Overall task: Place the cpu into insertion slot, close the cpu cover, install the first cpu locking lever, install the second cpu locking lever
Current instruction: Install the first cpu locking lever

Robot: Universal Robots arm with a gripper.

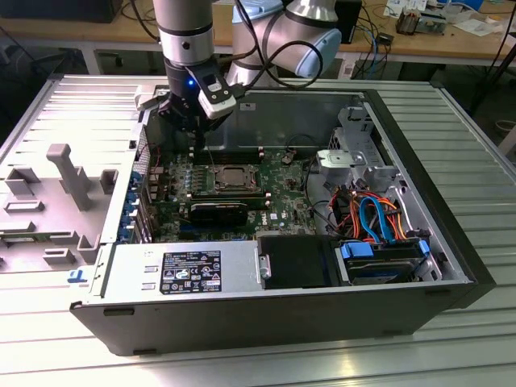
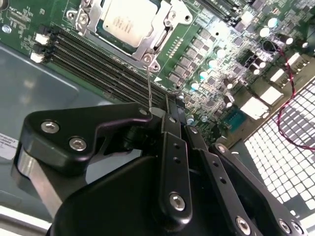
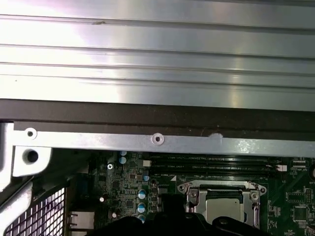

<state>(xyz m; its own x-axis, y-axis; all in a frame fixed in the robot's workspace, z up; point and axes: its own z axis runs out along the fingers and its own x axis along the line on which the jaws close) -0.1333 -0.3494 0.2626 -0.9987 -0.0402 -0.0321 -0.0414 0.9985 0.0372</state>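
Note:
The cpu [image 1: 235, 175] [image 2: 129, 18] [image 3: 224, 203] lies silver top up in the insertion slot [image 1: 211, 187] on the green motherboard. The cpu cover [image 2: 165, 30] [image 3: 189, 188] lies flat around it as a silver frame. A thin wire locking lever [image 2: 149, 81] rises from the socket corner to my fingertips. My gripper [image 1: 201, 143] [image 2: 167, 109] hangs just behind the socket, toward the exterior view's left. Its black fingers [image 2: 173, 147] are pressed together, shut on the lever's free end.
Long black memory slots [image 2: 83, 54] run beside the socket. A black card [image 1: 218, 211] and the power supply [image 1: 185, 270] sit nearer the case front. The drive cage with blue and orange cables [image 1: 375, 218] is at the exterior view's right. A red wire [image 2: 290, 83] crosses the rear grille.

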